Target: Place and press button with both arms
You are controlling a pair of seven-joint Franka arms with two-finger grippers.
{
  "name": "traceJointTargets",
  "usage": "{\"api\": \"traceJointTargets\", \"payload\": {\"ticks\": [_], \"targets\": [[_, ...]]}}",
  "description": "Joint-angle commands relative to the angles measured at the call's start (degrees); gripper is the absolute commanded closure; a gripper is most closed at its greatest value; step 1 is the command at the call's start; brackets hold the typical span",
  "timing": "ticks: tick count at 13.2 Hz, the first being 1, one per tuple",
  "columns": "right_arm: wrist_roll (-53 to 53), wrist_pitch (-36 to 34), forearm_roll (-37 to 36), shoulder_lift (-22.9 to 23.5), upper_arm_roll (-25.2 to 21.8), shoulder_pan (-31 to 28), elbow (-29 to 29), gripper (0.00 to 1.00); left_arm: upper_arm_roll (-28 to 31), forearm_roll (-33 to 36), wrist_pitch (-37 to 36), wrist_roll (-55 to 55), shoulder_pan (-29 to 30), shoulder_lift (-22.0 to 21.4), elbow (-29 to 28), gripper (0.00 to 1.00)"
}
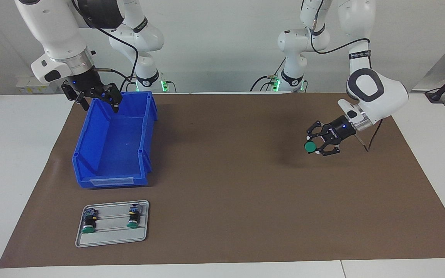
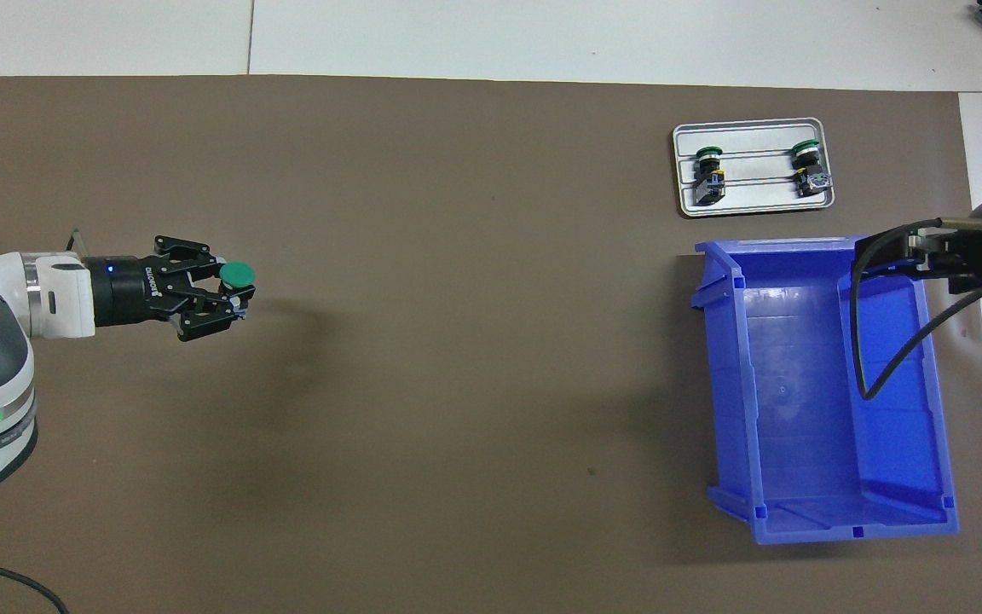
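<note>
Left gripper (image 1: pixel 317 146) is holding the button (image 1: pixel 309 146) clamped between its fingers, green cap showing, up in the air over the brown mat (image 1: pixel 230 173) toward the left arm's end of the table. Right gripper (image 1: pixel 99 101) is hanging with fingers spread apart over the edge of the blue bin (image 1: pixel 110 154), holding nothing. 2 more buttons (image 1: pixel 88 223) are lying in the grey tray (image 1: pixel 112 238), which is sitting farther from the robots than the bin.
</note>
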Motion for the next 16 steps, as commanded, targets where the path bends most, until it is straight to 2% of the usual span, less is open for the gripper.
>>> {"api": "traceJointTargets", "payload": {"ticks": [1,5,7,10,14,16], "targets": [[-1.25,-0.68,1.43,-0.31,0.06,-0.37,-0.24,0.00,-0.30,-10.19,3.35,10.07,-0.11,-2.57,-7.59,0.89],[-1.34,-0.60,1.43,-0.31,0.06,-0.37,-0.24,0.00,-0.48,-17.32,3.10,16.94,-1.78,-1.87,-11.21,0.89],[-1.34,-0.60,1.43,-0.31,0.06,-0.37,-0.24,0.00,-0.48,-23.20,3.01,25.26,-2.66,-0.56,-14.10,0.89],[-1.25,-0.68,1.43,-0.31,0.06,-0.37,-0.24,0.00,-0.48,-26.57,3.36,30.23,-5.21,1.73,-14.38,0.89],[-1.25,-0.68,1.43,-0.31,0.06,-0.37,-0.24,0.00,-0.48,-42.88,3.36,41.55,-11.00,5.51,-13.77,0.88],[-1.25,-0.60,1.43,-0.31,0.06,-0.37,-0.24,0.00,-0.30,-48.52,3.63,43.23,-12.50,6.83,-12.45,0.82]]}}
